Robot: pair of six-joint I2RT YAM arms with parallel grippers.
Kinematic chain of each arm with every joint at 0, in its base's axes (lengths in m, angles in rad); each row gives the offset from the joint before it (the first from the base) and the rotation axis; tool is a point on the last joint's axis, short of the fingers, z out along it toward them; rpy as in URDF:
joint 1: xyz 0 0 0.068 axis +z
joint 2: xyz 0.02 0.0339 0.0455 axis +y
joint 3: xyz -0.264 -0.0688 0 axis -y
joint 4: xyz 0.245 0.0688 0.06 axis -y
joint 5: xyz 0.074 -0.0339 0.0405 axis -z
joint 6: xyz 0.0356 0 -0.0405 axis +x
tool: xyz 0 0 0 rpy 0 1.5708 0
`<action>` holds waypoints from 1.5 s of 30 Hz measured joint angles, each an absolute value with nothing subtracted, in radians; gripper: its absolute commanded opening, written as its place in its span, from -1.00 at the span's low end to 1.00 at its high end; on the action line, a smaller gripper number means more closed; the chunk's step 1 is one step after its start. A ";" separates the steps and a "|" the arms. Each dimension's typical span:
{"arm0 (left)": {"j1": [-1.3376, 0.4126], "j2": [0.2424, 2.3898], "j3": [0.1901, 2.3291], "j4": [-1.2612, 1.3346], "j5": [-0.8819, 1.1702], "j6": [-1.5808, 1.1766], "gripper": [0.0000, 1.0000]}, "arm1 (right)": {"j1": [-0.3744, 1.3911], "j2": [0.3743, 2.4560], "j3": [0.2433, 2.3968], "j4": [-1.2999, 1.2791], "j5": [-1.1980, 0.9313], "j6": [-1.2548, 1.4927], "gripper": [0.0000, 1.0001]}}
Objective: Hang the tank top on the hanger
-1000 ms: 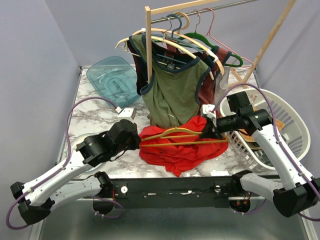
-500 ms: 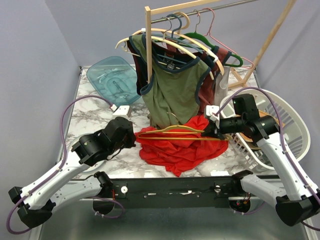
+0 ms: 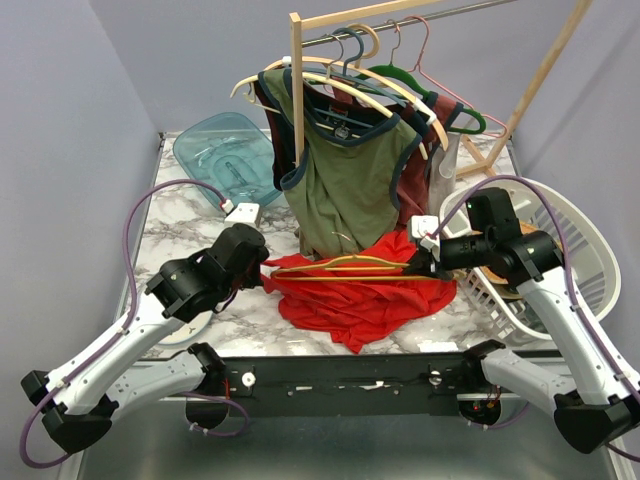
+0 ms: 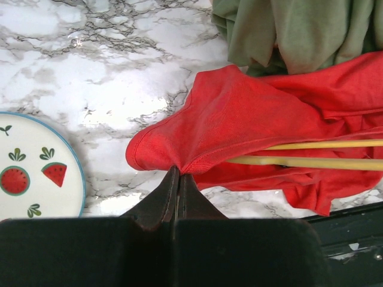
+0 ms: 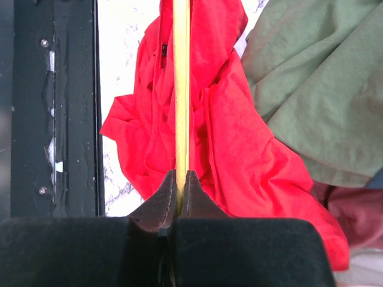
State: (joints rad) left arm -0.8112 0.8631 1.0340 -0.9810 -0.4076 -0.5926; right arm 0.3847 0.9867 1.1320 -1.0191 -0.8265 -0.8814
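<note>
- Left wrist view: left tool (image 4: pixel 178 174) pinched closed on the tank top (image 4: pixel 239 116) hem.
- The right tool (image 5: pixel 179 178) is clamped on the hanger (image 5: pixel 181 89).
- Seemingly threading; next, draw fabric over its shoulder.

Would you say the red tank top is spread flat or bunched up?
Bunched up: the tank top is in crumpled folds, one edge in the jaws of the left gripper, the hanger across it.

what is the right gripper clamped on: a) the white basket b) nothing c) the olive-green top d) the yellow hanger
d, the right wrist view shows the right gripper shut on the thin bar of the yellow hanger, which runs across the red tank top.
</note>
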 measured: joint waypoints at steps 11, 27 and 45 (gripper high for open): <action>-0.806 0.888 1.062 -0.980 -0.371 -0.564 -1.00 | 0.385 1.018 1.132 -1.006 -0.805 -0.865 -0.99; -0.801 0.895 1.118 -0.925 -0.272 -0.590 -1.00 | 0.531 1.177 1.161 -0.738 -0.846 -0.643 -0.99; -0.794 0.755 1.183 -0.890 0.080 -0.086 0.70 | 0.534 1.184 1.085 -0.645 -0.944 -0.652 -0.99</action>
State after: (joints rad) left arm -0.7940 0.7547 1.1831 -0.8902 0.0799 -0.0860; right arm 0.5339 1.1835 1.0847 -0.6453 -0.9436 -0.6521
